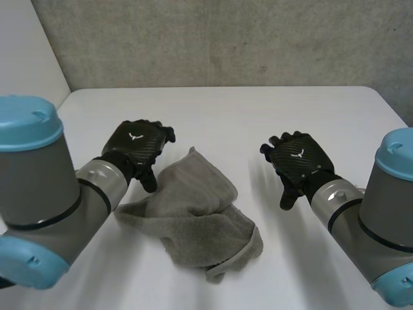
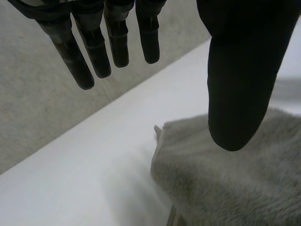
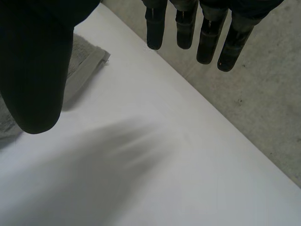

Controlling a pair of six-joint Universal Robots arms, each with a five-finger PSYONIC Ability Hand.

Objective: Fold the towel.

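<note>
A grey towel [image 1: 193,213] lies crumpled and partly folded on the white table [image 1: 258,116], between my two hands. My left hand [image 1: 137,150] hovers just beside the towel's far left corner, fingers straight and spread, holding nothing. In the left wrist view the towel [image 2: 235,183] lies below the thumb [image 2: 240,89], clear of the fingers [image 2: 94,52]. My right hand [image 1: 298,161] hangs over bare table to the right of the towel, open and empty. In the right wrist view the towel's edge [image 3: 87,61] shows beside the thumb [image 3: 35,70].
A grey wall [image 1: 226,39] runs behind the table's far edge. Bare table surface lies beyond the towel and between the towel and my right hand.
</note>
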